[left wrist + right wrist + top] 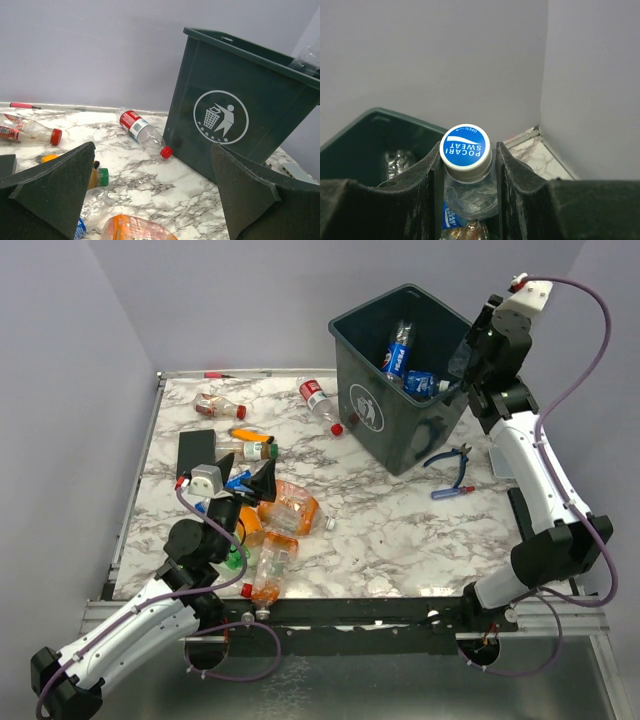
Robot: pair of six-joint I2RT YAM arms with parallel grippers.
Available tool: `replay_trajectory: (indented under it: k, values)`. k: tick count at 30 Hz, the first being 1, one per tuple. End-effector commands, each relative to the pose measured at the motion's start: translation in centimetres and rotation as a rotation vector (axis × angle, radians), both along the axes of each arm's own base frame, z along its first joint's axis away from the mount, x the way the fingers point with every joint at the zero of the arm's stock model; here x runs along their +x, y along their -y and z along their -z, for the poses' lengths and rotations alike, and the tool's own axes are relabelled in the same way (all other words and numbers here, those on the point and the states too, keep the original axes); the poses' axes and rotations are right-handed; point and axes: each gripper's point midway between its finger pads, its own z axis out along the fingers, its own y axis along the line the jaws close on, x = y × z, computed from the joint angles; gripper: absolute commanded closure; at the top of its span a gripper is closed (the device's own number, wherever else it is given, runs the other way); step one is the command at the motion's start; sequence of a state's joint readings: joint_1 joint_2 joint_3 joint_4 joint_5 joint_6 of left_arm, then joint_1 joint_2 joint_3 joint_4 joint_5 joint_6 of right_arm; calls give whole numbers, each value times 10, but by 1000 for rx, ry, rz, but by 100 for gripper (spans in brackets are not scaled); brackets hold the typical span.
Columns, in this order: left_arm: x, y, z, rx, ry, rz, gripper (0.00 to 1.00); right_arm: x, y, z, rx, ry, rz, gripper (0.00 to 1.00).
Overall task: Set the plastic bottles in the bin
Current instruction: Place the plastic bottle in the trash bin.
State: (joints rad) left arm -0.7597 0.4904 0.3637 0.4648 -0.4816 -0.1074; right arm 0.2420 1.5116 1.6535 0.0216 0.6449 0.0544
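My right gripper (pixel 467 170) is shut on the neck of a clear plastic bottle with a blue cap (pixel 466 146), held steeply tilted over the far right rim of the dark green bin (pixel 400 435). Inside the bin lie blue-labelled bottles (pixel 398 348). My left gripper (pixel 155 200) hangs wide open and empty above a cluster of bottles at the table's left, among them an orange one (pixel 292 508) and a clear one with an orange base (pixel 270 570). A red-labelled, red-capped bottle (pixel 140 130) lies just left of the bin (pixel 235 100). Another red-capped bottle (pixel 218 405) lies at the far left.
Blue-handled pliers (pixel 452 465) lie right of the bin. A flat black pad (pixel 196 450) sits at the left beside the bottle cluster. A thin red stick (pixel 215 374) lies along the far edge. Walls close in on the table at the back and sides.
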Motion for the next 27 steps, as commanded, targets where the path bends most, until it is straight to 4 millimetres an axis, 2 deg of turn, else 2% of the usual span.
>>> replay_trajectory:
  k: [1, 6, 11, 14, 19, 20, 21, 24, 25, 27]
  values:
    - [-1, -6, -9, -21, 5, -22, 1, 19, -15, 21, 53, -63, -81, 100]
    - [-1, -4, -9, -19, 4, -11, 1, 40, -35, 76, 90, -229, -159, 100]
    - [-1, -3, -8, -13, 3, -8, 1, 50, -65, 116, 141, -339, -297, 100]
    - [0, -1, -6, -6, -3, -8, 1, 52, -86, 126, 174, -389, -398, 100]
    - [1, 1, -4, 5, -7, -2, 1, 49, -109, 124, 219, -412, -517, 98]
    - [2, 1, -4, 6, -7, -3, 1, 48, -114, 124, 223, -421, -544, 94]
    - [2, 1, -4, 8, -8, -6, 1, 47, -119, 124, 225, -433, -573, 86]
    - [2, 0, -3, 12, -8, -12, 1, 45, -125, 118, 239, -436, -601, 45]
    - [3, 0, -3, 14, -9, -13, 1, 43, -125, 113, 245, -422, -603, 34]
    - [3, -1, -3, 15, -10, -14, 1, 39, -124, 100, 256, -394, -605, 23]
